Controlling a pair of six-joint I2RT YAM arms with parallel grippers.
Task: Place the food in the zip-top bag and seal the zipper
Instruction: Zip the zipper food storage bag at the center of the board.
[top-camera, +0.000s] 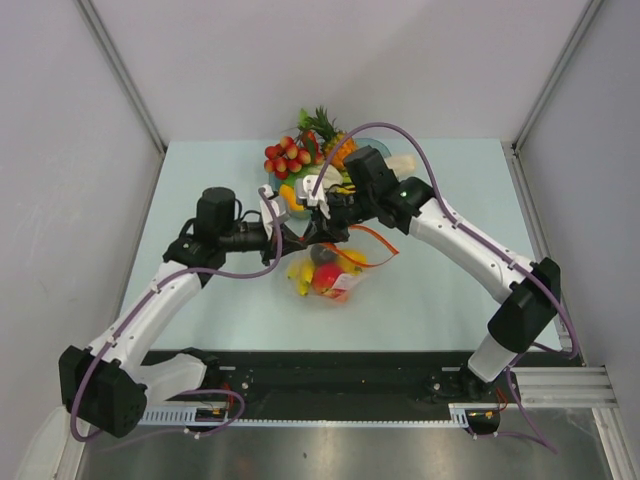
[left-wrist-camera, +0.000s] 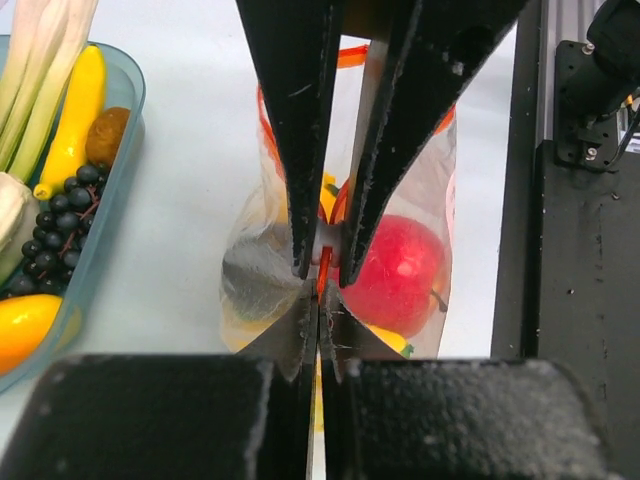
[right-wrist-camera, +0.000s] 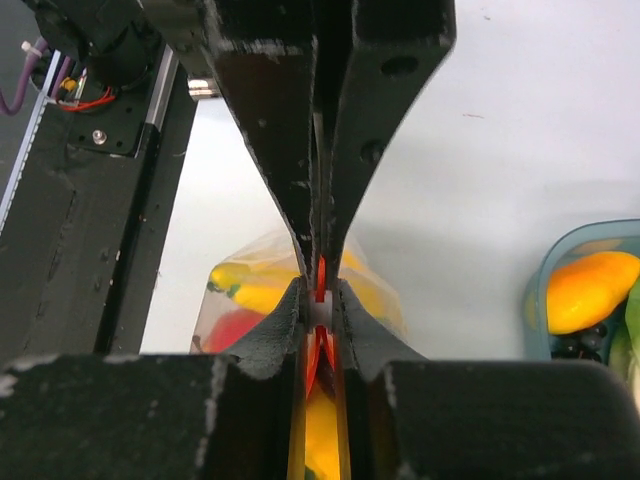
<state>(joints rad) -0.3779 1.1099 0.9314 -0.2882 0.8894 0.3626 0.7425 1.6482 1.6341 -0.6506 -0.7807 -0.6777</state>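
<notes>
Closest in, the two arms reach forward from their bases at the near edge of the table (top-camera: 210, 300) and meet over its middle. Below them, at the middle of the table, the zip-top bag (top-camera: 338, 287) holds the food: a red apple (left-wrist-camera: 400, 272) and a yellow banana bunch (right-wrist-camera: 250, 292) show through the clear plastic, pressed close together. Whether the orange is inside cannot be told.

The left tool (left-wrist-camera: 321, 268) is closed, its fingers pinching the zipper (left-wrist-camera: 352, 55) at the bag's mouth, with the apple showing just beyond its fingertips. The right tool (right-wrist-camera: 321, 272) is also clamped tight on the red-orange strip, its fingers nearly touching, with only a sliver of the strip visible between them. From above, the two tools stand close beside each other over the bag, and a loop of the strip curls out to the right of them.

Farther back, beyond both tools, a blue-tinted fruit tray (left-wrist-camera: 136, 98) stands at the far side of the table, apart from the bag. It carries yellow pieces and dark grapes (left-wrist-camera: 58, 212), and a red berry cluster (top-camera: 285, 157) shows at its far left and a pineapple at its back middle.
</notes>
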